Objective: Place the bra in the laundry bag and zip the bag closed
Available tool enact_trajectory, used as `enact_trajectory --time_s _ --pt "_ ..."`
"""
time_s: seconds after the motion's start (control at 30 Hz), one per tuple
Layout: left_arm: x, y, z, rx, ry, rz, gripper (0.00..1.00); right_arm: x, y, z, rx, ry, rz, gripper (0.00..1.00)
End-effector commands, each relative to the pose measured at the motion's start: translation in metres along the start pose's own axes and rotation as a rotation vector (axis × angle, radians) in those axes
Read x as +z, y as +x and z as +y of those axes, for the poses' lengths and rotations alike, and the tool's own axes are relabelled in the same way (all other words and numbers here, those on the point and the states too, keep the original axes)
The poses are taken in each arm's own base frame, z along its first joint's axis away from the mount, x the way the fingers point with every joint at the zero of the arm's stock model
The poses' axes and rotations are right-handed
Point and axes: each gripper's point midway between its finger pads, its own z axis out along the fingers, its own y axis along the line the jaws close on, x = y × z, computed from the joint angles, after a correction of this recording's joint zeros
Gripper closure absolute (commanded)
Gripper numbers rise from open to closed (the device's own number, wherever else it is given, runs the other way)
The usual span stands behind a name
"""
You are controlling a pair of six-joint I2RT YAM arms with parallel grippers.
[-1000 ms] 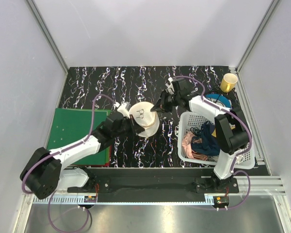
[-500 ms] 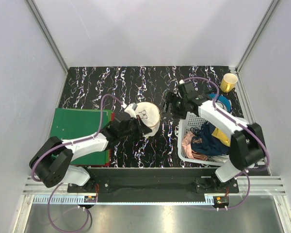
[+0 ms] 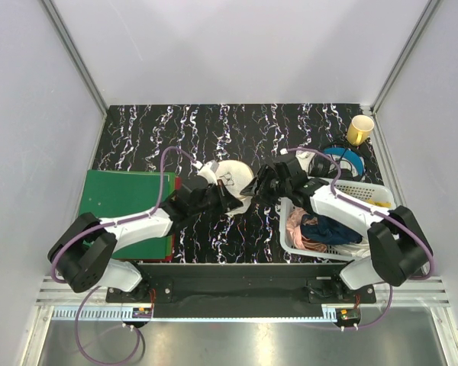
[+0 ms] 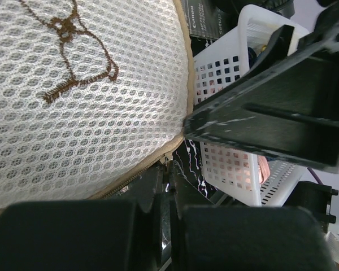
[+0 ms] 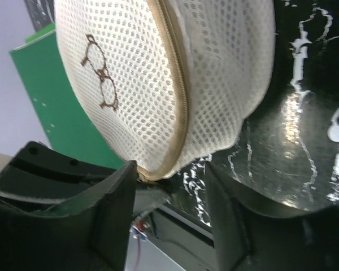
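White lattice basket (image 3: pixel 286 229) of clothes near right, green board (image 3: pixel 118 200) near left, left hand (image 4: pixel 168 172) pressed together at zip seam of cream laundry bag (image 3: pixel 230 177), centre of desk (image 3: pixel 175 130), right hand (image 5: pixel 172 169) apart, astride bag's rim, yellow cup (image 3: pixel 360 130) far right.

Basket (image 3: pixel 320 255) blocks passage right of laundry bag (image 3: pixel 233 174).

This is a robotics lab test cell, not a home. Plain pale panel walls (image 3: pixel 237 46) box me in, held by aluminium frame posts (image 3: pixel 72 53). My two arms are bolted to a black base plate (image 3: pixel 237 271) at the near edge of the desk (image 3: pixel 175 126). Purple cables (image 3: pixel 165 171) loop loose. A white laundry basket (image 3: pixel 343 185), a yellow cup (image 3: pixel 359 130) and a blue dish sit on the marbled top.
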Motion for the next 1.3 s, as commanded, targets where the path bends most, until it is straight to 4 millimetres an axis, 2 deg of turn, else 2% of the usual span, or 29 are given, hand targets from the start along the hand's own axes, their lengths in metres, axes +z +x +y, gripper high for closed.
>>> enact_trajectory --time_s 0.0,0.07,0.2,0.23,0.3,0.37,0.4,0.43,0.53,0.6,0.67,0.7,0.77,0.8,0.83,0.87,0.97,1.0,1.03,1.1,1.13,1.17,1.23,1.27 --pt "0.002 -0.017 -0.032 0.030 0.096 -0.041 1.00 0.010 -0.011 0.020 0.052 -0.085 -0.063 0.52" --pt "0.002 -0.016 -0.031 0.032 0.095 -0.039 1.00 0.014 -0.015 0.021 0.053 -0.094 -0.078 0.56" --pt "0.002 -0.014 -0.024 0.047 0.068 -0.029 1.00 0.015 -0.017 0.022 0.041 -0.089 -0.086 0.87" --pt "-0.001 -0.018 -0.021 0.053 0.050 -0.045 1.00 0.012 -0.019 0.024 0.037 -0.095 -0.096 0.99" --pt "-0.006 -0.021 0.000 0.060 -0.037 -0.052 1.00 0.010 -0.024 0.021 0.018 -0.085 -0.115 1.00" --pt "-0.016 -0.039 0.023 0.038 -0.108 -0.097 1.00 0.005 -0.027 0.013 0.002 -0.066 -0.100 1.00" --pt "-0.022 -0.038 0.041 0.026 -0.156 -0.093 1.00 0.005 -0.027 0.008 -0.003 -0.063 -0.086 1.00" --pt "-0.032 -0.054 0.056 0.005 -0.193 -0.138 1.00 0.003 -0.028 0.007 -0.008 -0.075 -0.070 1.00" --pt "-0.052 -0.070 0.082 0.006 -0.271 -0.193 1.00 0.001 -0.036 0.000 -0.028 -0.084 -0.051 1.00" --pt "-0.058 -0.074 0.085 0.022 -0.281 -0.199 1.00 0.000 -0.042 0.002 -0.073 -0.094 -0.051 1.00" --pt "-0.059 -0.076 0.076 0.041 -0.248 -0.197 1.00 0.006 -0.041 0.003 -0.122 -0.107 -0.020 1.00" --pt "-0.059 -0.078 0.071 0.051 -0.221 -0.202 1.00 0.008 -0.047 0.012 -0.143 -0.125 -0.019 1.00" --pt "-0.055 -0.075 0.058 0.066 -0.173 -0.186 1.00 0.021 -0.045 0.012 -0.172 -0.128 0.029 1.00" --pt "-0.054 -0.073 0.054 0.064 -0.165 -0.183 1.00 0.021 -0.053 0.026 -0.190 -0.153 0.024 1.00" --pt "-0.052 -0.068 0.049 0.071 -0.155 -0.171 1.00 0.028 -0.053 0.026 -0.191 -0.154 0.047 1.00" --pt "-0.050 -0.068 0.043 0.074 -0.137 -0.176 1.00 0.028 -0.061 0.037 -0.202 -0.165 0.038 1.00" --pt "-0.041 -0.058 0.020 0.067 -0.073 -0.159 1.00 0.035 -0.066 0.038 -0.192 -0.107 0.074 0.70" --pt "-0.036 -0.054 0.017 0.053 -0.068 -0.148 1.00 0.036 -0.067 0.035 -0.191 -0.083 0.082 0.64" --pt "-0.032 -0.047 0.010 0.055 -0.048 -0.130 1.00 0.037 -0.067 0.030 -0.193 -0.053 0.081 0.50" --pt "-0.023 -0.045 0.003 0.042 -0.028 -0.121 1.00 0.031 -0.063 0.019 -0.172 -0.008 0.075 0.40" --pt "-0.019 -0.040 0.000 0.041 -0.024 -0.109 1.00 0.020 -0.067 0.020 -0.169 0.006 0.027 0.31" --pt "-0.017 -0.040 -0.002 0.041 -0.021 -0.107 1.00 0.017 -0.059 0.008 -0.158 0.034 0.030 0.29" --pt "-0.010 -0.037 -0.002 0.040 -0.024 -0.091 1.00 0.001 -0.054 0.011 -0.145 0.019 0.007 0.27" --pt "-0.008 -0.036 -0.003 0.037 -0.022 -0.089 1.00 0.000 -0.045 0.004 -0.134 0.027 0.022 0.26"
